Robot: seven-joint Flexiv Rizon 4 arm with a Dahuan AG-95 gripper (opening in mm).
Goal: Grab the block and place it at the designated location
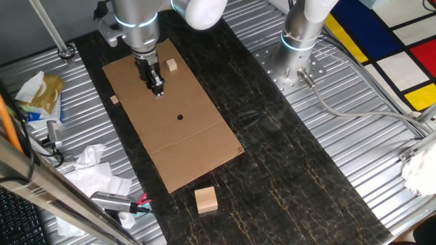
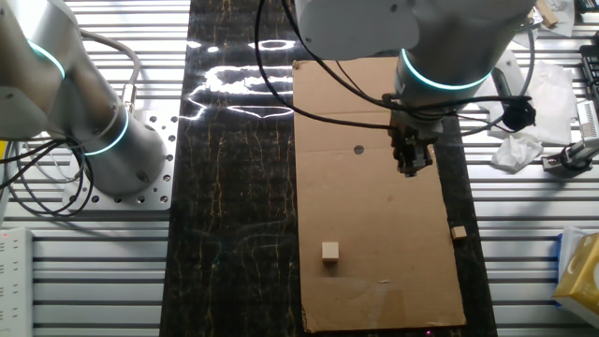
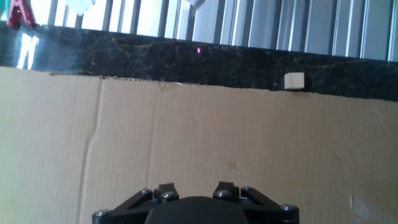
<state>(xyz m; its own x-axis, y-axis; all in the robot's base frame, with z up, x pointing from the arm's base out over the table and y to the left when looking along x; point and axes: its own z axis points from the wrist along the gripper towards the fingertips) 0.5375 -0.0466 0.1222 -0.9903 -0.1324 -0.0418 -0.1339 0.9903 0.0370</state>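
The block [image 1: 172, 65], a tiny pale cube, sits on the cardboard sheet [image 1: 204, 146] near its far edge; it also shows in the other fixed view [image 2: 330, 251]. The designated location is a small black dot [image 1: 180, 116] near the middle of the sheet, also seen in the other fixed view [image 2: 358, 149]. My gripper [image 1: 157, 88] hangs well above the cardboard between cube and dot, a little left of the cube, empty, with its jaws slightly apart [image 2: 412, 167]. The hand view shows the gripper's base [image 3: 194, 186] over bare cardboard, with the black table beyond; cube and dot are out of that view.
A small tan block [image 1: 114, 100] lies on the black table beside the sheet's left edge [image 3: 294, 80]. A larger tan wooden block [image 1: 206, 199] sits on the black table near the sheet's front corner. Crumpled paper and tools [image 1: 102, 180] lie at the left. A second arm's base [image 1: 298, 54] stands behind.
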